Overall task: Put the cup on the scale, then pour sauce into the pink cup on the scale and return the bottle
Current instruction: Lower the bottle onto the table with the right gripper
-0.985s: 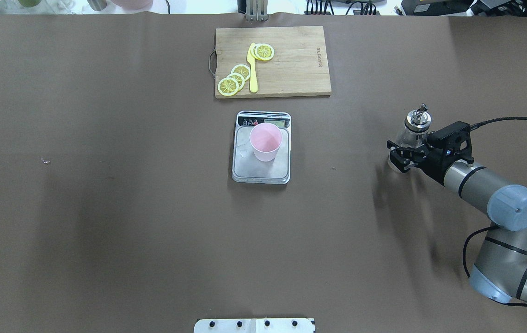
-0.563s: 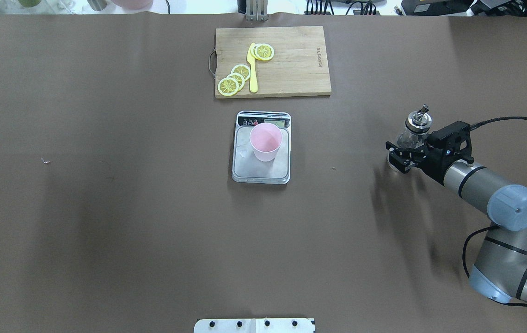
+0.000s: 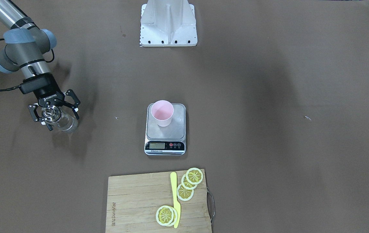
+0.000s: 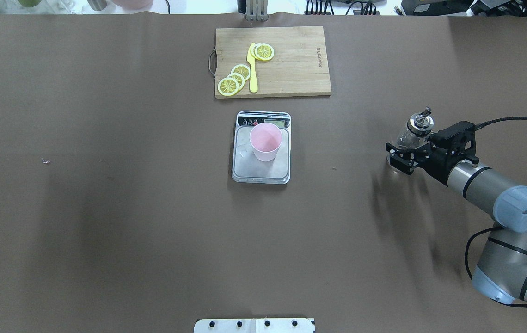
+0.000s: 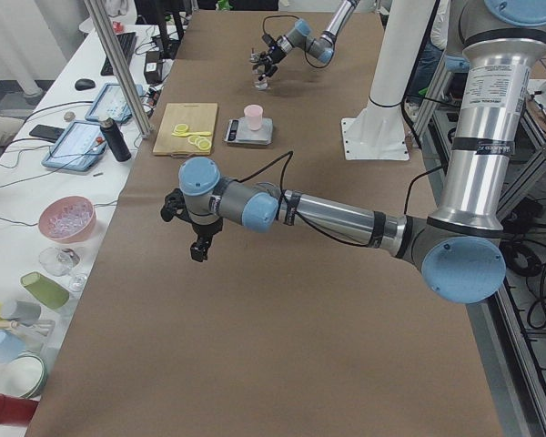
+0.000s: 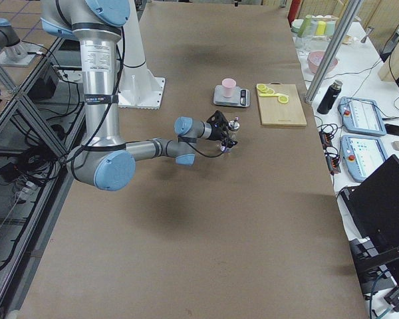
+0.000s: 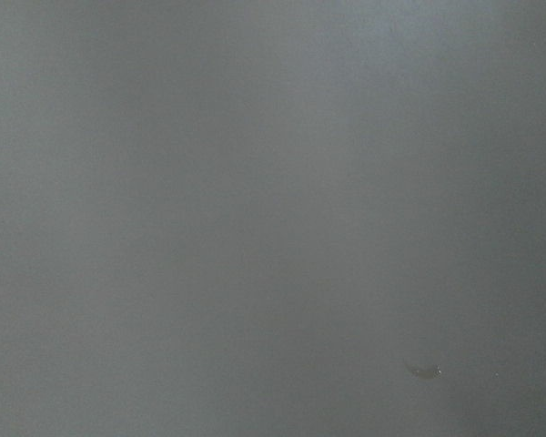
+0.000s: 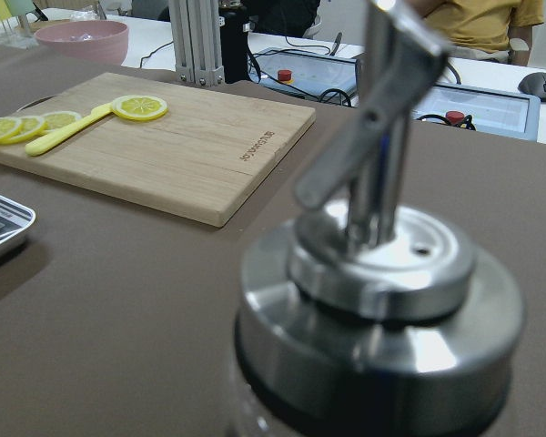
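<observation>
Bottle (image 3: 62, 122) of clear glass stands on the brown worktop (image 4: 106, 185) between the spread fingers of the right hand (image 4: 397, 158). The hand is released: both fingers stand off the glass with a gap on each side. Its shiny metal pourer cap and black collar fill the right wrist camera, close and blurred. How much sauce is inside cannot be made out through the glass. White lettering on the hand's black body reads ROBOTIQ.

Well ahead of that hand's fingertips, toward the middle of the worktop, the pink cup (image 3: 162, 113) stands upright on the scale (image 3: 174, 129). It sits on the silver platform about in the middle. Its inside shows only pink, and whether liquid lies in it cannot be told. The digits on the LCD are too small to read.

Beyond the scale, and farther from the hand, lies a wooden cutting board (image 4: 291, 64) carrying lemon slices (image 4: 235, 78) and a yellow knife (image 4: 252, 69). The mark burnt into the board is too small to read.

The left hand (image 5: 198, 250) hangs over bare worktop far from everything, and it is released.
</observation>
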Controlling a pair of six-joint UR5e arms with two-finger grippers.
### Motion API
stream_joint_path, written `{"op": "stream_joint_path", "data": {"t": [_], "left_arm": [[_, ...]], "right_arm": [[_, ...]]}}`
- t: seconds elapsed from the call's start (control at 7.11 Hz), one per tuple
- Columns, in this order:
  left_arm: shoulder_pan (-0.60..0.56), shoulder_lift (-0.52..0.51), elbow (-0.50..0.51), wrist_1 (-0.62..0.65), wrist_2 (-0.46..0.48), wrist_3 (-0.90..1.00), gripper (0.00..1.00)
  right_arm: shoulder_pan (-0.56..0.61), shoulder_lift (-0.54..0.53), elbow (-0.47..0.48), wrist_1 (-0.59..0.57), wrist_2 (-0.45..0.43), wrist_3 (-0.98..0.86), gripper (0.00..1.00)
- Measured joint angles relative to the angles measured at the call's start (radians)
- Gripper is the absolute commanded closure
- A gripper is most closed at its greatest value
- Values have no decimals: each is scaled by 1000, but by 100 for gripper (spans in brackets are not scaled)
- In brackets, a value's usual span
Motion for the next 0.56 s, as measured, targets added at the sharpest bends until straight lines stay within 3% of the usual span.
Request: {"op": "stream_joint_path", "data": {"t": [0.56], "left_arm": [[0,0,-2,0,0,0,1]], "right_arm": [[-3,-33,3,6,-10,18,1]]}}
